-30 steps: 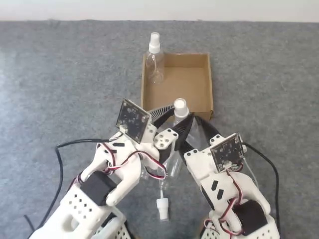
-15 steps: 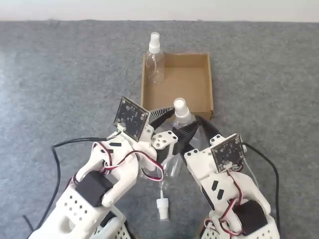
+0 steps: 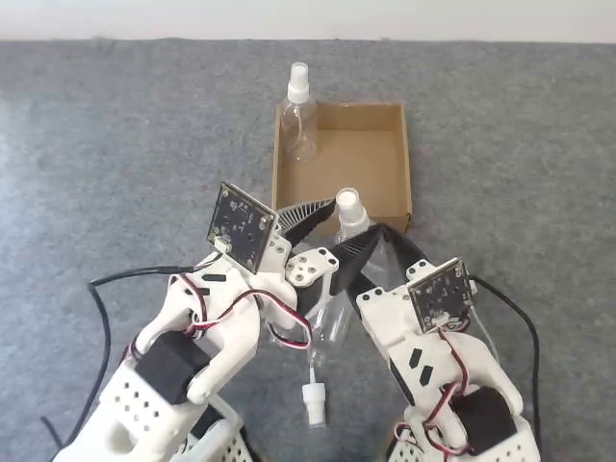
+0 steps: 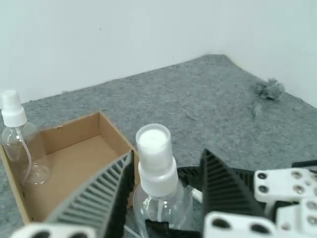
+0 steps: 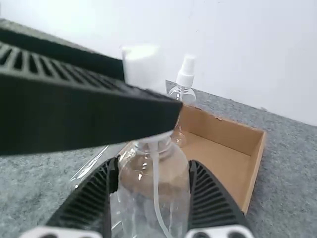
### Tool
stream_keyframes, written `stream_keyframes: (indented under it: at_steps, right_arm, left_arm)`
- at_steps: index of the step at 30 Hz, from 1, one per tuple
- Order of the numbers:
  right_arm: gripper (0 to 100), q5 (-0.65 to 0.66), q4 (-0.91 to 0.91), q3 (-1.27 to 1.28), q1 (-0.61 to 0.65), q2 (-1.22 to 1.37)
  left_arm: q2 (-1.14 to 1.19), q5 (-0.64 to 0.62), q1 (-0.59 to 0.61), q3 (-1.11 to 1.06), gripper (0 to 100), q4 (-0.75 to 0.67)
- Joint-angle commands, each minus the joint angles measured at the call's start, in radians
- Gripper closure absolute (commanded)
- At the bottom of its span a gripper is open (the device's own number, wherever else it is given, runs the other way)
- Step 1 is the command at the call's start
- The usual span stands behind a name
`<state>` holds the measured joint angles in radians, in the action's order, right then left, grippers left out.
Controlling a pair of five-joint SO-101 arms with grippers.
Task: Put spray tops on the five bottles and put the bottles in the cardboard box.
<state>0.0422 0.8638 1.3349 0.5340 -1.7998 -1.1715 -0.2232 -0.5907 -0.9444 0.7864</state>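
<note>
Right gripper sits closest, its two black fingers pressed against either side of the clear spray bottle, which it holds upright by the body just in front of the cardboard box. Behind it, on the grey felt counter between the two arms, a loose spray top lies on its side, with its thin dip tube pointing toward the grippers.

Above the held bottle, the left gripper comes in from the other side. Its ribbed fingers stand wide apart on either side of the bottle's white spray top, and a gap shows on each side, so it grips nothing. The spray top sits on the bottle's neck, and its tube hangs down inside the clear body.

Just past the two grippers lies the open cardboard box, with its brown floor showing. A second spray bottle, with its white top on, stands upright inside the box's far corner on the left arm's side. Farther out on the counter, near the wall, is a small tuft of grey fluff.
</note>
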Motion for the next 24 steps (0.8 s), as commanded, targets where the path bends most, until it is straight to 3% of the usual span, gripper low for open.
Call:
stream_keyframes:
  at_steps: [1,18,24]
  right_arm:
    - [98.9,-0.005,-0.018,-0.032,-0.007,-0.018]
    - [98.9,-0.005,-0.018,-0.031,-0.01,-0.018]
    - [98.9,-0.005,-0.018,-0.031,-0.01,-0.018]
  left_arm:
    - [-0.017,-0.002,0.006,0.022,87,-0.072]
    - [-0.009,0.04,-0.006,-0.036,93,-0.106]
    - [-0.012,0.084,-0.091,-0.076,93,-0.11]
